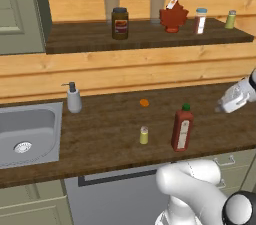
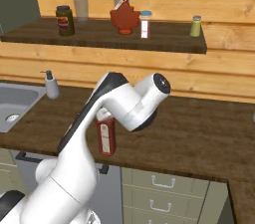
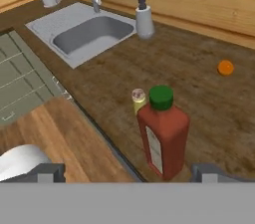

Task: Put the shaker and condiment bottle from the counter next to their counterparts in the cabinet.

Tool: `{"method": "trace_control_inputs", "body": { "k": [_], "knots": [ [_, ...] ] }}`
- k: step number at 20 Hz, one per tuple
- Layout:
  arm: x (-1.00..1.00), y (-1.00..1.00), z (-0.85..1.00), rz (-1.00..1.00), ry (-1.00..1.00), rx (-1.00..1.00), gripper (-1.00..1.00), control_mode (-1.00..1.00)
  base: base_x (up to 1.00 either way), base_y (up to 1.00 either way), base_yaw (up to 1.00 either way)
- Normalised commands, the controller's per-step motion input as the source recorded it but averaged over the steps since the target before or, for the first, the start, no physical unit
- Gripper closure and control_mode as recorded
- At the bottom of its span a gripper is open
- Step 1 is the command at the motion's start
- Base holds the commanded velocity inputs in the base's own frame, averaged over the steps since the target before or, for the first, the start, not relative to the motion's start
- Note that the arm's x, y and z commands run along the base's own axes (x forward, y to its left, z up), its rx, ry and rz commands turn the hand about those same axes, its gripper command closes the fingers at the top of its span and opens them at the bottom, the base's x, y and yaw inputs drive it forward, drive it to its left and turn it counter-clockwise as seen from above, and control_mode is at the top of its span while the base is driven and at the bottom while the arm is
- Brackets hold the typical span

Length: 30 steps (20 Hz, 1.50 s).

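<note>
The condiment bottle (image 1: 183, 129), dark red with a green cap, stands upright near the front edge of the counter (image 1: 105, 134). Just left of it is the tiny yellowish shaker (image 1: 144, 135). My gripper (image 1: 220, 108) hovers to the bottle's right, above the counter and apart from it. In the hand view the bottle (image 3: 163, 136) stands close ahead between my wide-open fingertips (image 3: 50, 170), with the shaker (image 3: 138, 99) just behind it. On the cabinet shelf (image 1: 90, 41) stand the red maple-leaf bottle (image 1: 173, 18), a white blue-capped shaker (image 1: 200, 20) and a yellow-green shaker (image 1: 230, 19).
A brown jar (image 1: 120, 23) stands at the shelf's left. A steel sink (image 1: 25, 136) is set in the counter's left, with a soap dispenser (image 1: 73, 98) beside it. A small orange thing (image 1: 144, 102) lies mid-counter. My arm (image 2: 124, 103) hides part of the bottle in the right base view.
</note>
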Motion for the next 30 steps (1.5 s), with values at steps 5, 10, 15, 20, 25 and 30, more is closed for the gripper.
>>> {"method": "trace_control_inputs", "body": {
  "k": [5,10,15,20,25,30],
  "knots": [
    [-0.09,0.0,-0.67,0.19,-0.14,0.01,-1.0,-1.0,0.0,0.0,0.0],
    [-0.04,0.0,-0.76,0.06,-0.11,0.16,-1.0,-1.0,0.0,0.0,0.0],
    [-0.01,-0.03,-0.22,0.07,-0.01,0.15,-1.0,-1.0,0.0,0.0,0.0],
    [0.48,-0.08,-0.09,0.07,0.0,0.13,-1.0,-1.0,0.0,0.0,0.0],
    [0.27,0.0,-0.05,0.06,-0.01,0.02,-1.0,-1.0,0.0,0.0,0.0],
    [0.17,0.0,-0.18,0.07,0.0,0.0,-1.0,-1.0,0.0,0.0,0.0]
  ]
}}
